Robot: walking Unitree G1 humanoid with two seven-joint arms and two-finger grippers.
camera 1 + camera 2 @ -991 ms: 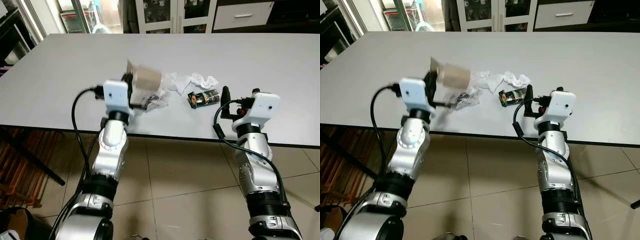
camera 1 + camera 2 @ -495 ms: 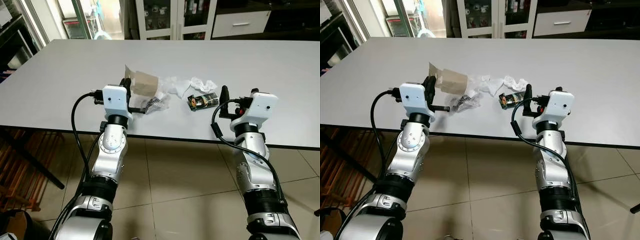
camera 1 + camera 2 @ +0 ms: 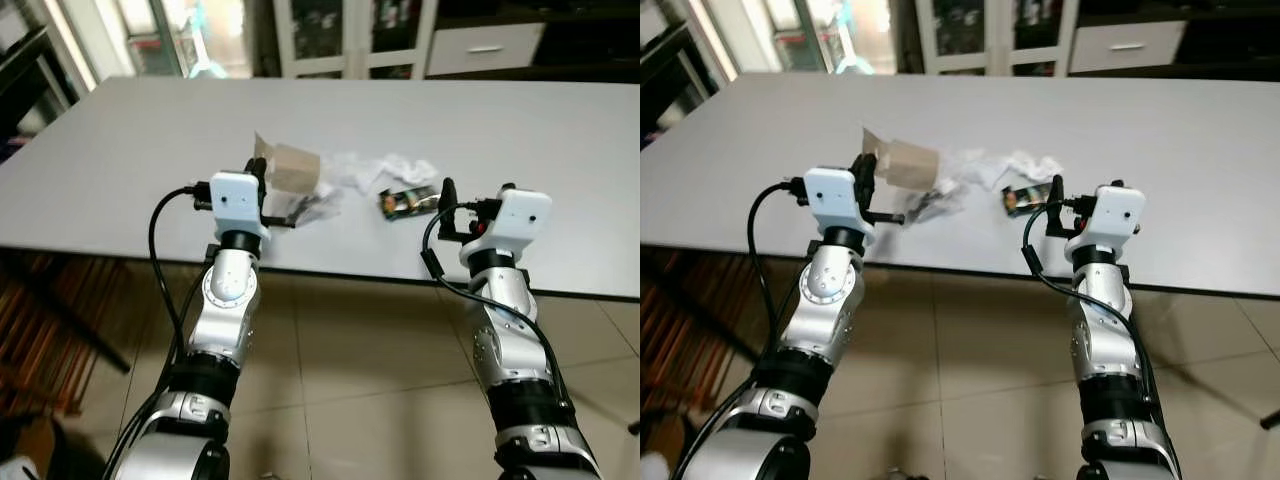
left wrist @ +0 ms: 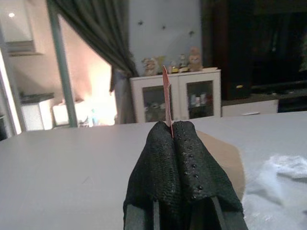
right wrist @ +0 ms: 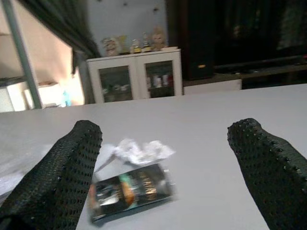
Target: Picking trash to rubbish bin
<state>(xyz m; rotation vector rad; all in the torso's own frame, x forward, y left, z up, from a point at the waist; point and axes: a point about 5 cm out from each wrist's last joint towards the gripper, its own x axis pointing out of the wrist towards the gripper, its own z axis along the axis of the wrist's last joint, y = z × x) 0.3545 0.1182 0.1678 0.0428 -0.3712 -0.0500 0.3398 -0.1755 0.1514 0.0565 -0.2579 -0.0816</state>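
Brown paper cup (image 3: pixel 293 168) | left gripper (image 4: pixel 171 133) clamps rim | wrapper (image 5: pixel 132 190) print unreadable

A wide, pale grey desk (image 3: pixel 560 130) has most of its surface bare, with broad open room to the left, right and far side. The clutter sits in one band near the front edge: a brown paper cup (image 3: pixel 292 168) pinched in the left hand (image 3: pixel 258 172), crumpled clear plastic wrap (image 3: pixel 316 205) just beside it, white crumpled tissue (image 3: pixel 400 167), and a dark flattened foil packet (image 3: pixel 408 201). The right hand (image 5: pixel 163 167), fingers spread wide, faces the packet with bare desk between.
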